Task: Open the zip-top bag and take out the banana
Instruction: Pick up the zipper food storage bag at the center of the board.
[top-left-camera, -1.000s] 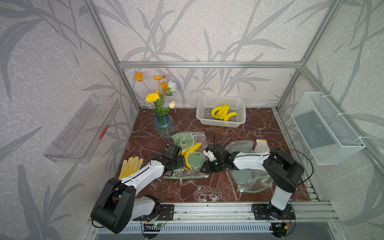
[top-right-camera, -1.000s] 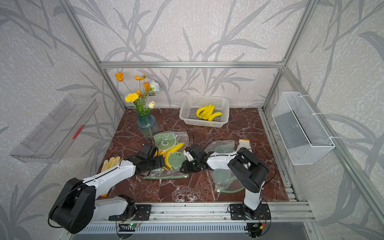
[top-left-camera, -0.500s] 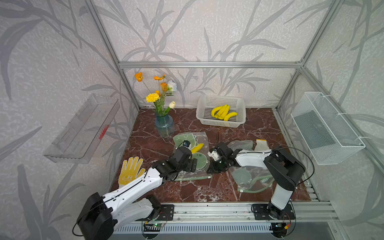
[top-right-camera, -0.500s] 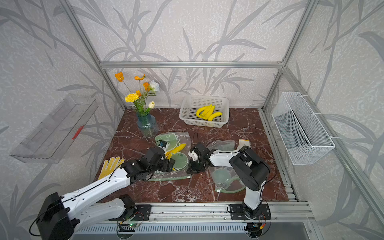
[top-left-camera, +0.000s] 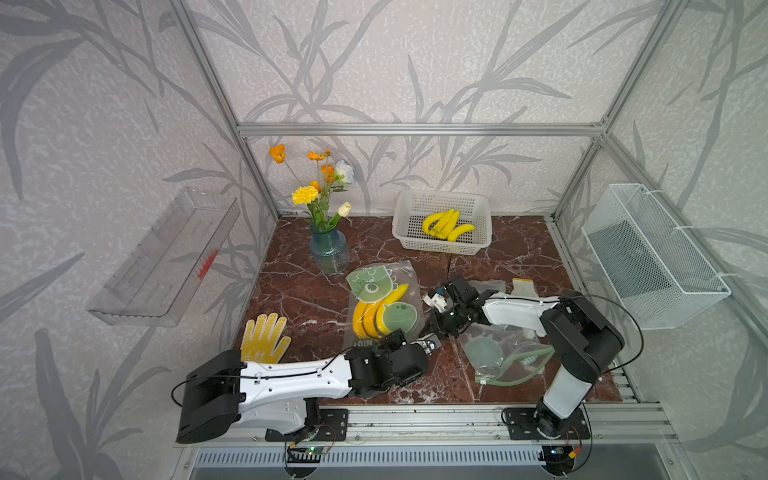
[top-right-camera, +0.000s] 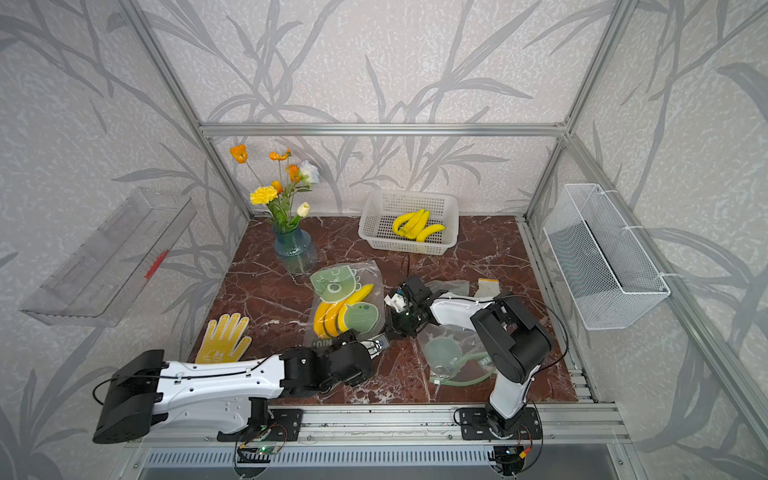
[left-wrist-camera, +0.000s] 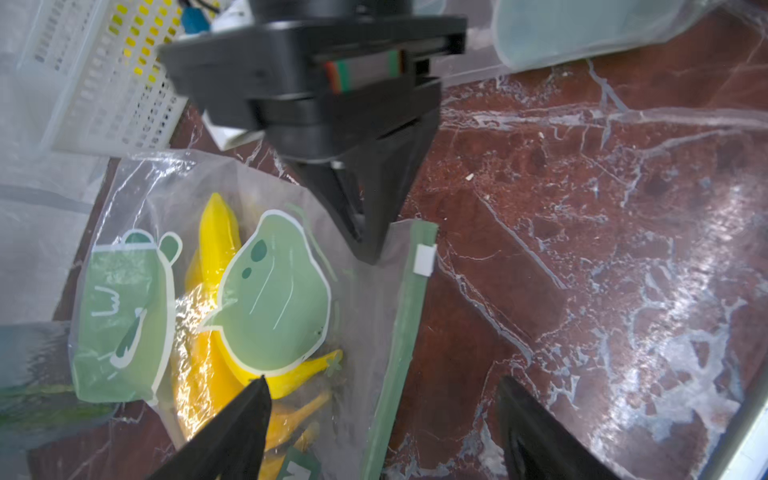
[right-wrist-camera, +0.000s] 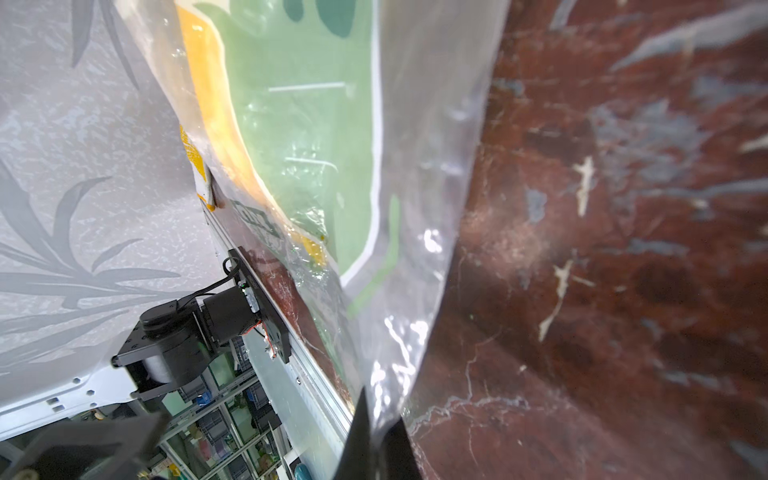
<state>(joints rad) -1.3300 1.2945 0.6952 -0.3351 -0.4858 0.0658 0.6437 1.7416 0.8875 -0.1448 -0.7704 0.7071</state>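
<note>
While the right claw pinches the bag, the left stands open

Clear and printed with green cartoon shapes, the bag lies flat mid-table, with yellow bananas showing through it. Its green zip strip, with a white slider, runs along the near edge. The right claw is clamped tight on the bag's near right corner, beside the slider. The left claw hovers at the near edge, jaws wide and empty, the strip between them.
</note>
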